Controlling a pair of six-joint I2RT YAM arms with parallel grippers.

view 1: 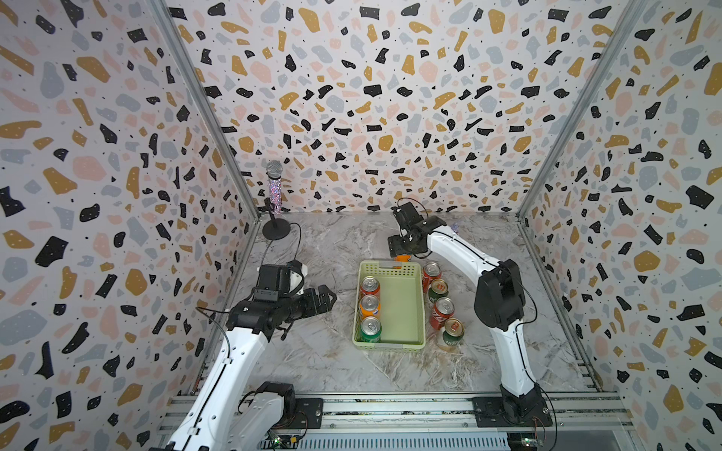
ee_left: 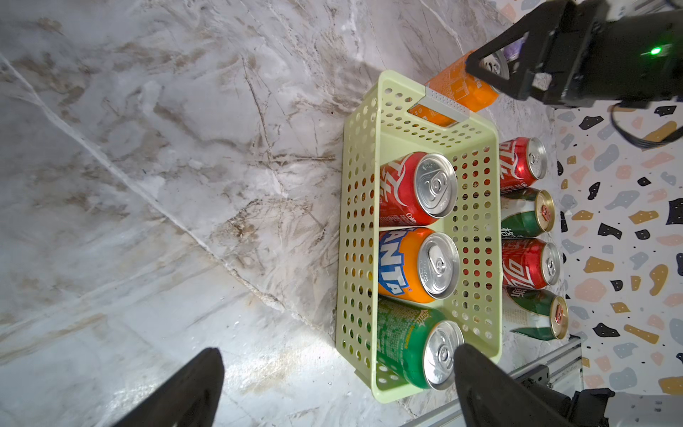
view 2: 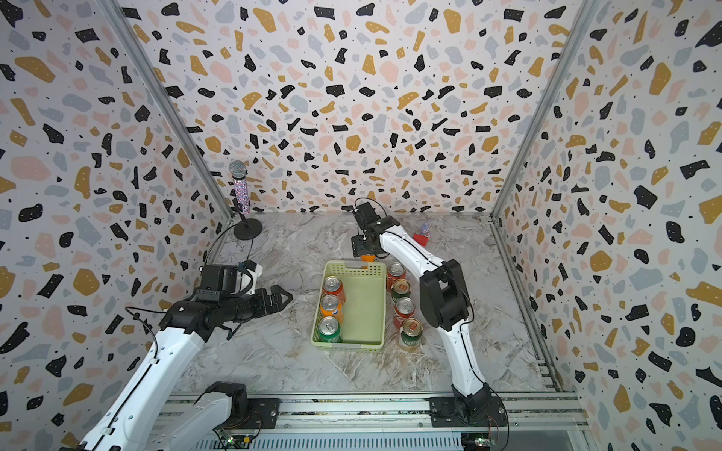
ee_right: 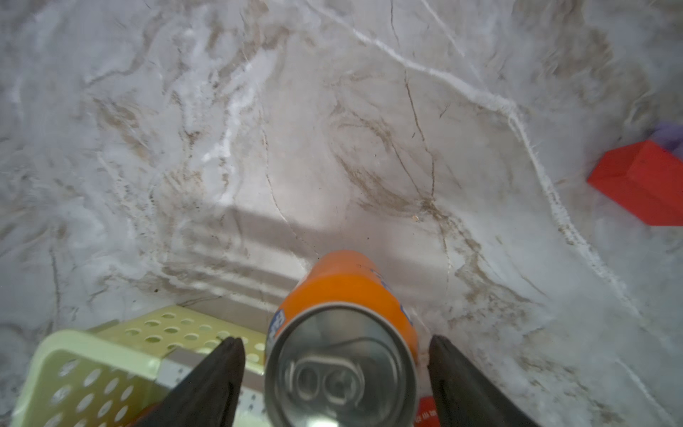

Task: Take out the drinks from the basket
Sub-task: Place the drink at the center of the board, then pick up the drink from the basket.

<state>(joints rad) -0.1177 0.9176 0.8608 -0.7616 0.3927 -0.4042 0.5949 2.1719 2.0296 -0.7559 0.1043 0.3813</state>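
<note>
The pale green basket [view 1: 402, 308] [view 2: 363, 308] holds three upright drinks along its left wall: a red can [view 1: 369, 286], an orange can [view 1: 369, 306] and a bright green can [view 1: 370, 330]. Several cans stand on the table just right of it, the nearest dark green [view 1: 452, 332]. Another orange can [view 1: 402, 257] [ee_right: 343, 295] stands just beyond the basket's far end. My right gripper [view 1: 402, 252] [ee_right: 336, 344] straddles its top, open, with a gap on each side. Left of the basket my left gripper [view 1: 326, 298] [ee_left: 338, 355] hovers open and empty.
A microphone on a round stand [view 1: 274, 191] sits in the back left corner. A small red block [view 2: 422, 237] [ee_right: 643, 181] lies at the back right. Patterned walls close in three sides, and a metal rail [view 1: 390, 410] runs along the front.
</note>
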